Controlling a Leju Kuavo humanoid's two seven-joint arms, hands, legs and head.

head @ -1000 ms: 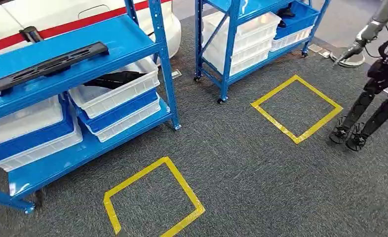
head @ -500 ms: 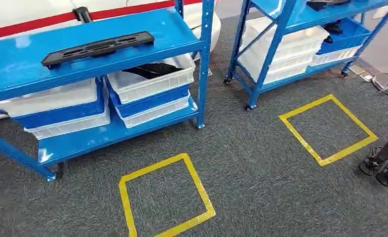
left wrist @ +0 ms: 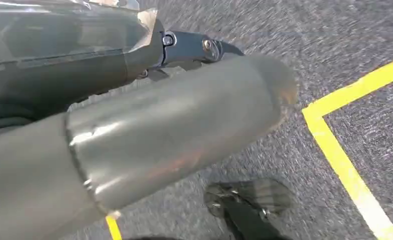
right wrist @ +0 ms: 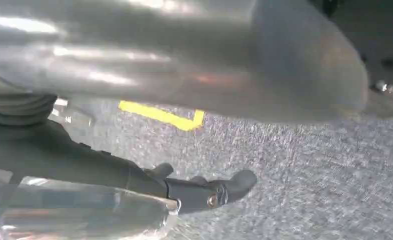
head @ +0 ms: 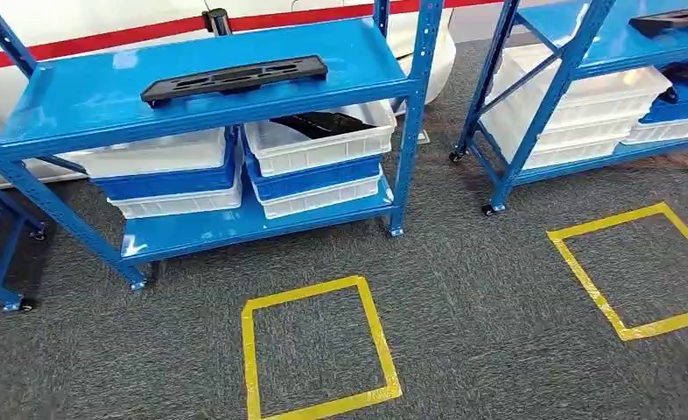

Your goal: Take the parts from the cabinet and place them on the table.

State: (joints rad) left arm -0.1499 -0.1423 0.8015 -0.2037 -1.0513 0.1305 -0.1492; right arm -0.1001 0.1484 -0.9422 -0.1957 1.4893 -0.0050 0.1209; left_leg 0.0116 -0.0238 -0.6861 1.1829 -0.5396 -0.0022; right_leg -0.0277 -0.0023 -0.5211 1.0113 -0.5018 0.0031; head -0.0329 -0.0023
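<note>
1. Blue cabinet (head: 200,109) stands centre-left on grey carpet (head: 463,297). A long black part (head: 234,75) lies flat on its top shelf, toward the right half.
2. Below that shelf are two stacks of white and blue bins (head: 314,162). The right stack's top white bin holds another dark part (head: 323,123), partly hidden under the shelf.
3. Second blue cabinet (head: 577,87) stands far right with a black part (head: 677,19) on its top shelf and white bins below.
4. Two yellow tape squares on the carpet: one near centre (head: 319,350), one at right (head: 638,267).
5. Left hand (left wrist: 184,125): thick grey thumb and dark fingers extended over the carpet, holding nothing.
6. Right hand (right wrist: 204,150): the same, fingers stretched out, nothing in its grasp; picture blurred.
</note>
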